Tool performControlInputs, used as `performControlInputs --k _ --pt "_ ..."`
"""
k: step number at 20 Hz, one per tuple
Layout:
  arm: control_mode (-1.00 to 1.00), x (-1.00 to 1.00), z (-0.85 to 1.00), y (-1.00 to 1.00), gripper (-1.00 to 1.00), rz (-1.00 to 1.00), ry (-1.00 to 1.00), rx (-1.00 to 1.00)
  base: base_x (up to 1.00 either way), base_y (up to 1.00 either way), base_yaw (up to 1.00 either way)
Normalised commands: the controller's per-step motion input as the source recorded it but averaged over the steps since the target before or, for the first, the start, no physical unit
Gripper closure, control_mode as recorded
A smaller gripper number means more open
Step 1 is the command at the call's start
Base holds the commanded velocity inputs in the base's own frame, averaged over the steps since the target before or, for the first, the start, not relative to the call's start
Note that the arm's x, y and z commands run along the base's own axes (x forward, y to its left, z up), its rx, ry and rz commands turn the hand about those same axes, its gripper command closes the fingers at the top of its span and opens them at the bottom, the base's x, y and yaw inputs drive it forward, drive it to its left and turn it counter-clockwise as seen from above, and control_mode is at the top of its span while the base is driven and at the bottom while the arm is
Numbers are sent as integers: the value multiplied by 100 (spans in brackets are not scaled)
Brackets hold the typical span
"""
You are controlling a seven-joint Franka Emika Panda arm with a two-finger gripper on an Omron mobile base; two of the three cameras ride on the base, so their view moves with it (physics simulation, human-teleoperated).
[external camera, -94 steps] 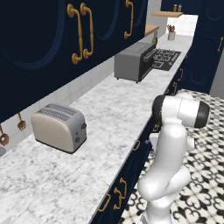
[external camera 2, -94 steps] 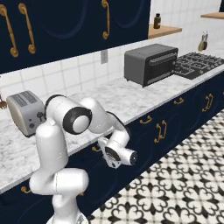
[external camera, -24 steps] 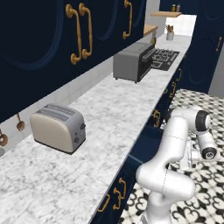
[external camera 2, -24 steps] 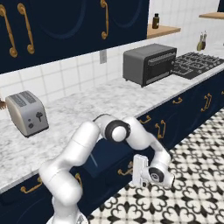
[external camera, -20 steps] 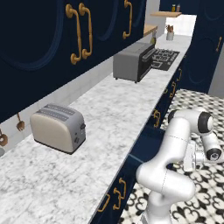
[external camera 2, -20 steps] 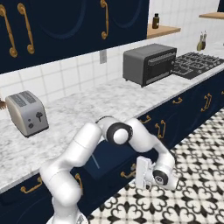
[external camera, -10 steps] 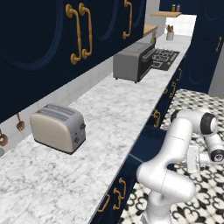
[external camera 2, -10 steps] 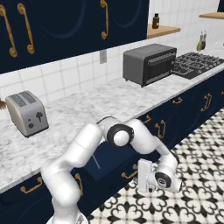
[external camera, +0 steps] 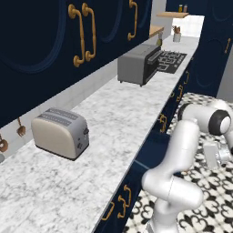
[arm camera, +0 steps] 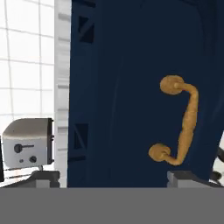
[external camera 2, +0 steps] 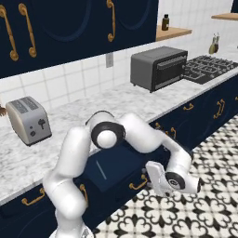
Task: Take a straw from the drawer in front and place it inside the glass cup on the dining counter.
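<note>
The navy drawer (external camera 2: 122, 163) stands pulled out from under the marble worktop, and a thin pale straw (external camera 2: 101, 171) lies on its dark floor. My gripper (external camera 2: 150, 179) hangs low just in front of the drawer's front panel (arm camera: 127, 96), jaws open and holding nothing. In the hand view the brass handle (arm camera: 180, 127) shows between and beyond my fingertips (arm camera: 44, 176), apart from them. The left base view shows the gripper (external camera: 211, 155) over the tiled floor beside the open drawer (external camera: 154, 149). The glass cup and the dining counter are out of view.
On the worktop (external camera: 113, 123) stand a toaster (external camera: 59, 132) and a toaster oven (external camera: 136, 67), with a stove (external camera 2: 204, 64) further along. Navy base cabinets with brass handles (external camera 2: 219, 108) line the patterned tile floor (external camera 2: 204, 209). My white arm reaches over the drawer's right side.
The jaws have spread from nearly shut to wide, letting go of the drawer handle. The hand has drawn a little back from the front panel. The drawer stays pulled out.
</note>
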Motion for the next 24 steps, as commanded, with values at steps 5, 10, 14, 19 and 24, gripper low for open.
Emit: performControlInputs --k 5,10,14,19,24 --pt "-100 8 100 16 -100 11 -1 -33 0 0 0" --pt "-100 21 89 33 -100 9 0 -33 0 0 0" --pt "-100 31 32 47 -100 4 12 -33 0 0 0" --pt "-100 44 -4 62 -100 0 34 -31 0 0 0" --pt "-100 47 -15 39 -100 3 37 -22 0 0 0"
